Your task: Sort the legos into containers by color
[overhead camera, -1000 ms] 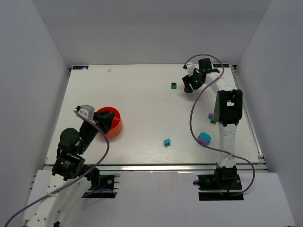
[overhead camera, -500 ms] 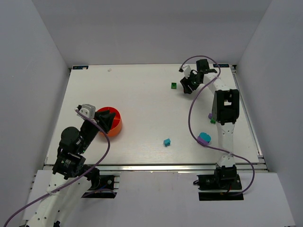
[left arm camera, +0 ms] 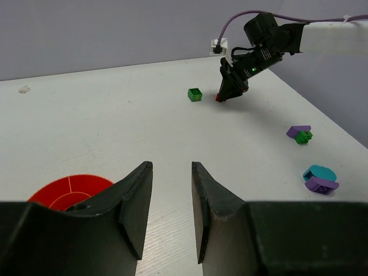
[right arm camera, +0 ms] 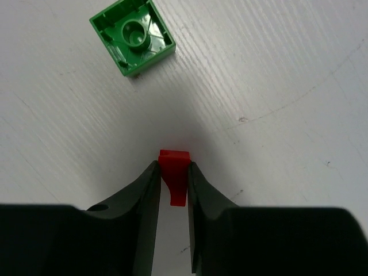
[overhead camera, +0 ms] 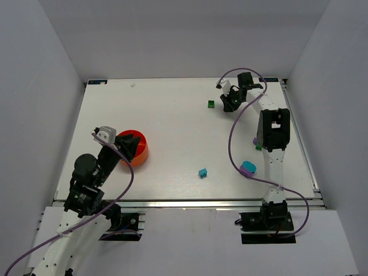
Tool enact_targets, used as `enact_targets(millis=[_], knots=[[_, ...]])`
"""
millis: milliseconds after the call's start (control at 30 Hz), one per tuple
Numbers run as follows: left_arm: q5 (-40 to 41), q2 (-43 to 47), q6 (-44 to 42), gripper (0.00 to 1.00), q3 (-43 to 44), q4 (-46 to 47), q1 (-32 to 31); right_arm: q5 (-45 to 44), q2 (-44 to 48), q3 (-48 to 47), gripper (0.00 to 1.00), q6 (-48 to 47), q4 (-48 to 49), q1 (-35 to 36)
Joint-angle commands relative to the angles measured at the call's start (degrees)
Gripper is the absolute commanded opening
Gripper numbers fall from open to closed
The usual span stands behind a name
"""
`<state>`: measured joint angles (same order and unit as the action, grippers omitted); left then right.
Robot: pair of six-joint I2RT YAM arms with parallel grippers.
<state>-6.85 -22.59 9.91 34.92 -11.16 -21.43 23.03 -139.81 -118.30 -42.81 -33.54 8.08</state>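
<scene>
Right hand (right arm camera: 171,170) is now clamped shut on the red brick (right arm camera: 174,156).
It is pinched at the fingertips only, so it could be twisted loose when lifted.

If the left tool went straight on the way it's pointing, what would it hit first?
Probably bare table just ahead of the left tool. The green brick sits farther out, slightly right of that line, though depth is hard to judge.

Top view: whole table (overhead camera: 167,123) from above. Left wrist view looks low across it; right wrist view, close, shares the green brick (right arm camera: 133,36).
</scene>
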Motion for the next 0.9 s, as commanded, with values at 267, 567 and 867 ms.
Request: enact_targets(millis=[267, 567, 867], knots=[[0.3, 1.6, -0.2, 0.44, -0.2, 0.6, 0.4, 10.8, 15.9, 3.5, 0.05, -11.1, -14.8, 8.8], [4.8, 5.5, -0.1, 0.43, -1.1, 0.9, 0.4, 25.0, 19.0, -1.2, 0.02, 1.2, -7.7, 32.7], [6.1, 6.0, -0.2, 0.43, -1.1, 0.7, 0.4, 18.2, 10.1, -9.1, 0.04, 17.2, 11.4, 43.7]])
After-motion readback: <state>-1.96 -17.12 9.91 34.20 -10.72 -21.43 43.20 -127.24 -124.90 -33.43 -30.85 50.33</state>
